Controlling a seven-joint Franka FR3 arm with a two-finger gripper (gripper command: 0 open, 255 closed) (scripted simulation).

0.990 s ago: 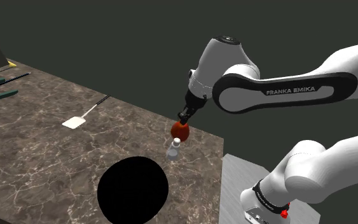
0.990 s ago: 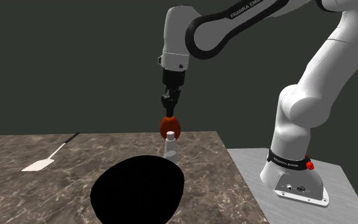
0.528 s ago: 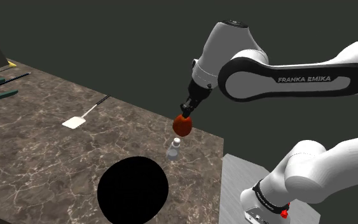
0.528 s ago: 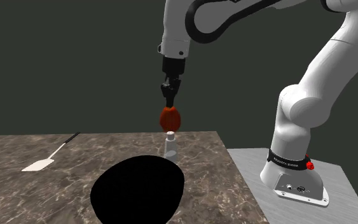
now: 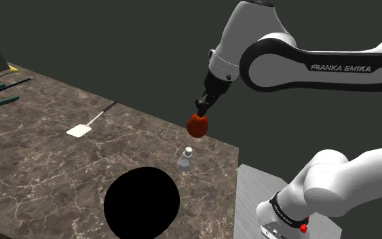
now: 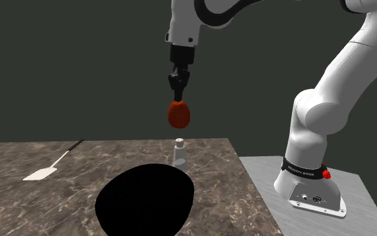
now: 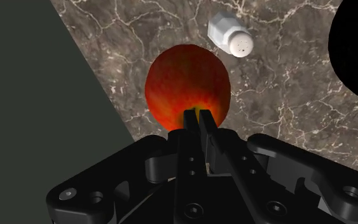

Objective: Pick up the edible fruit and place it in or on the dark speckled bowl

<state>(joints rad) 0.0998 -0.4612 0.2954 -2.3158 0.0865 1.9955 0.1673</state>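
**Claw [image 5: 200,111] clenched on a red-orange fruit [image 5: 197,125], which hangs in the air above the small white bottle [image 5: 186,160] on the marbled table [image 5: 40,163].**

The white arm [image 5: 304,64] is cut off by the picture edge past its upper links. The bowl [image 5: 142,204], on the table just beside the bottle, reads as a flat black shape; its rim and speckle cannot be made out. The black fingertips [image 7: 191,122] hide the fruit's top. The fruit's long axis runs about upright, narrower end up in the claw and rounded end toward the table. One bowl, one fruit, one spatula [image 5: 81,129] well apart from the bottle, one bottle.
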